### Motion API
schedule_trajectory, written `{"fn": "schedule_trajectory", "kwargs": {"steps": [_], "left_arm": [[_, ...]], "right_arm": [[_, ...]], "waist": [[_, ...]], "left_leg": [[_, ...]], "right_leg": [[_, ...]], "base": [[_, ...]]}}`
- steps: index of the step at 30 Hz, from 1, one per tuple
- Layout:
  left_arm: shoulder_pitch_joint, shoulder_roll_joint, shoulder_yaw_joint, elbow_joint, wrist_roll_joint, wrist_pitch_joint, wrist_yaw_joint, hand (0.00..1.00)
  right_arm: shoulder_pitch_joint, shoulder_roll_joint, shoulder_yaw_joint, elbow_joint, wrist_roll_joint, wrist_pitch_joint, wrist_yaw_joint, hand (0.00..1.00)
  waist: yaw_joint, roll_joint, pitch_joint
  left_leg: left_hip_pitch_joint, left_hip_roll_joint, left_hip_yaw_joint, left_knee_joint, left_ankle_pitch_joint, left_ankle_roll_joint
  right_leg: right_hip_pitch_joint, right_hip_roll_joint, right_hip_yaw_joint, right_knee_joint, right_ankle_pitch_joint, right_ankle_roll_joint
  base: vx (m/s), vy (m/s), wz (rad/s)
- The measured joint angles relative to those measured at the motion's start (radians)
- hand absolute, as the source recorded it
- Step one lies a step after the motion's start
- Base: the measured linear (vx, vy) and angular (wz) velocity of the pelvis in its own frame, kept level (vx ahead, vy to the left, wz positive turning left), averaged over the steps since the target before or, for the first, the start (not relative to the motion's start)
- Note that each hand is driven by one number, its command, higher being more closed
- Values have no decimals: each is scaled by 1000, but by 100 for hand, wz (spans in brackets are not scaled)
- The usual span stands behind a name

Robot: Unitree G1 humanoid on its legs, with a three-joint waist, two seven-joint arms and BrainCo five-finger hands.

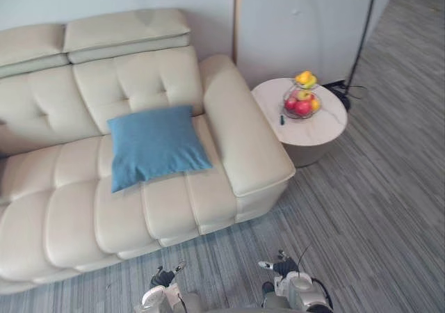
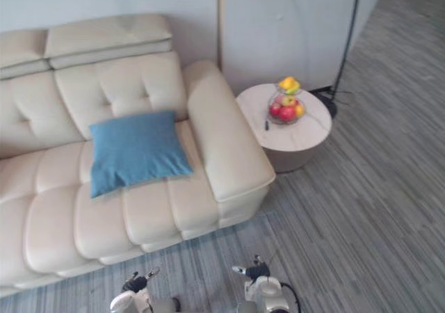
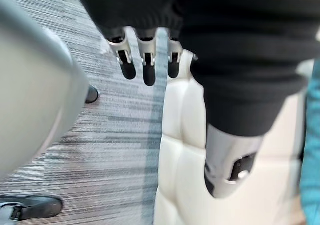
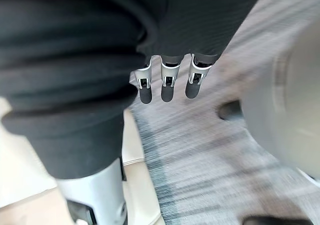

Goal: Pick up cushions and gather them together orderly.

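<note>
Left hand (image 3: 149, 60), right hand (image 4: 168, 82) both slack-fingered, empty, over carpet (image 3: 125, 135); blue cushion (image 1: 154, 145) untouched on sofa (image 1: 69, 209).

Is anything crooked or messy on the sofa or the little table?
The blue square fabric cushion sits crooked on the cream leather sofa, its edges slanted against the seat seams. The bowl of fruit on the round white side table stands upright, nothing spilled.

No legible text, none on blue cushion (image 1: 156, 145), cream sofa (image 1: 62, 195), round side table (image 1: 316, 129)
</note>
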Motion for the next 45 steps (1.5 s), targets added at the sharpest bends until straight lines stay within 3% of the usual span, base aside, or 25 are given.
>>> {"fn": "schedule_trajectory", "kwargs": {"steps": [4,5,6,8,9,11,15,16,17,19,21,22,23,24,25,27,29,31,33,37,39,42,43,44,45], "left_arm": [[-1,-1,-28,41,1,1,0,0],[-3,0,-33,49,1,1,0,0],[1,2,-32,53,1,1,0,0],[15,5,-42,54,2,1,0,0],[25,18,-45,58,4,1,0,0],[46,31,-73,58,4,1,-2,0],[51,48,-84,74,15,1,-3,0],[50,53,-76,75,21,1,-3,0],[54,43,-63,77,20,0,-1,0],[58,53,-40,44,9,-4,-5,0],[54,52,-34,32,7,-4,-10,0],[55,42,-39,16,4,-3,-13,0],[62,2,-24,7,0,-12,-19,0],[70,7,-21,-10,0,-11,-23,0],[68,5,8,-31,-21,-10,-28,0],[53,-4,37,-37,-21,7,-28,0],[57,-8,58,-36,-21,9,-29,0],[55,-12,110,-36,-21,20,-27,0],[55,-12,115,-49,-19,24,-24,0],[30,-10,79,-52,-19,27,-23,0],[17,-7,29,-49,-18,25,-22,0],[15,4,-24,-34,-16,23,-21,0],[13,10,-38,-12,-13,24,-22,0],[19,8,-60,19,-1,27,-26,0],[20,9,-66,23,2,28,-26,0]], "right_arm": [[-15,-16,0,8,0,-2,0,0],[-20,-24,1,28,0,-2,2,0],[-33,-27,1,31,0,-6,2,0],[-48,-49,-5,52,-1,-7,2,0],[-27,-63,-10,79,-1,-9,1,0],[-17,-91,-9,102,0,-15,3,0],[-1,-129,-55,115,2,-22,-2,0],[7,-131,-70,128,3,-23,-5,0],[-4,-136,-96,133,19,-17,-9,0],[18,-134,-106,112,32,-17,-17,0],[15,-131,-111,110,32,-18,-17,0],[20,-134,-123,113,32,-17,-16,0],[8,-142,-116,83,32,-6,-19,0],[20,-130,-113,55,31,-2,-20,0],[37,-116,-105,40,31,-3,-20,0],[32,-99,-134,20,31,2,-24,0],[30,-68,-155,23,31,7,-20,0],[26,-48,-166,14,37,8,-13,0],[44,-15,-169,18,48,11,-13,0],[42,7,-160,10,59,9,0,0],[36,13,-160,7,59,8,6,0],[28,9,-160,26,59,4,7,0],[22,-3,-160,42,59,2,7,0],[13,-23,-158,71,59,-3,6,0],[13,-31,-158,75,59,-3,5,0]], "waist": [[1,31,-4],[-1,40,-6],[8,54,-6],[6,68,1],[3,69,-2],[5,67,-8],[-5,60,-4],[-11,49,2],[-2,83,18],[11,57,40],[15,44,43],[21,49,39],[61,131,46],[59,113,57],[63,91,67],[60,65,56],[71,65,48],[67,58,38],[71,29,5],[73,28,0],[72,51,-7],[64,36,-16],[65,32,-22],[64,62,-20],[62,60,-16]], "left_leg": [[44,7,125,-54,20,18],[41,15,147,-54,25,24],[48,47,213,-60,31,31],[109,46,297,-113,42,12],[139,37,292,-115,47,5],[164,33,237,-121,57,0],[168,53,209,-21,59,2],[136,77,206,88,65,11],[69,167,185,268,69,25],[-10,191,122,531,68,79],[-61,119,105,499,8,99],[-82,58,97,364,-13,122],[-117,86,57,217,-53,107],[-129,60,43,190,-66,79],[-153,18,-22,258,-37,49],[-208,-57,-179,278,-43,37],[-182,-51,-236,165,-16,44],[-163,-43,-186,150,1,60],[-130,-32,-79,100,3,72],[-13,-37,33,31,-4,86],[69,-15,92,-35,-3,85],[120,-34,153,-68,-3,84],[136,-41,158,-69,-4,85],[154,-18,158,-58,6,77],[148,-20,153,-10,12,85]], "right_leg": [[-28,11,-66,-89,130,-40],[-46,24,-175,-125,186,-90],[-52,38,-384,-153,190,-205],[-61,11,-624,-83,121,-253],[-40,16,-641,-96,152,-207],[-30,43,-589,-120,158,-177],[-16,79,-534,-164,148,-166],[5,91,-519,-191,131,-150],[-11,121,-533,-65,71,-214],[5,141,-463,12,7,-206],[36,140,-410,-59,6,-203],[66,153,-359,-155,-24,-128],[-11,221,-397,185,-68,-199],[-13,193,-392,296,-120,-210],[23,195,-323,284,-250,-220],[8,188,-253,249,-259,-220],[-7,207,-193,241,-244,-204],[-1,208,-137,211,-226,-174],[-8,181,-104,215,-203,-141],[-31,125,-239,325,-211,-72],[-57,78,-473,383,-198,-52],[-57,-5,-729,299,-206,-132],[-33,11,-766,233,-192,-176],[22,59,-757,139,-148,-206],[47,66,-739,106,-139,-214]], "base": [[2,88,-120],[59,-4,-153],[53,-17,-160],[47,-44,-145],[70,-80,-114],[79,-156,-94],[51,-147,-83],[26,-145,-80],[56,-133,-79],[104,-59,-114],[38,-3,-96],[5,13,-133],[4,22,-134],[6,24,-120],[-11,54,-70],[-20,69,-93],[71,65,-120],[132,113,-99],[302,217,-98],[270,102,-87],[226,-22,-84],[246,-81,-93],[375,-132,-137],[275,-92,-141],[366,-96,-125]]}}
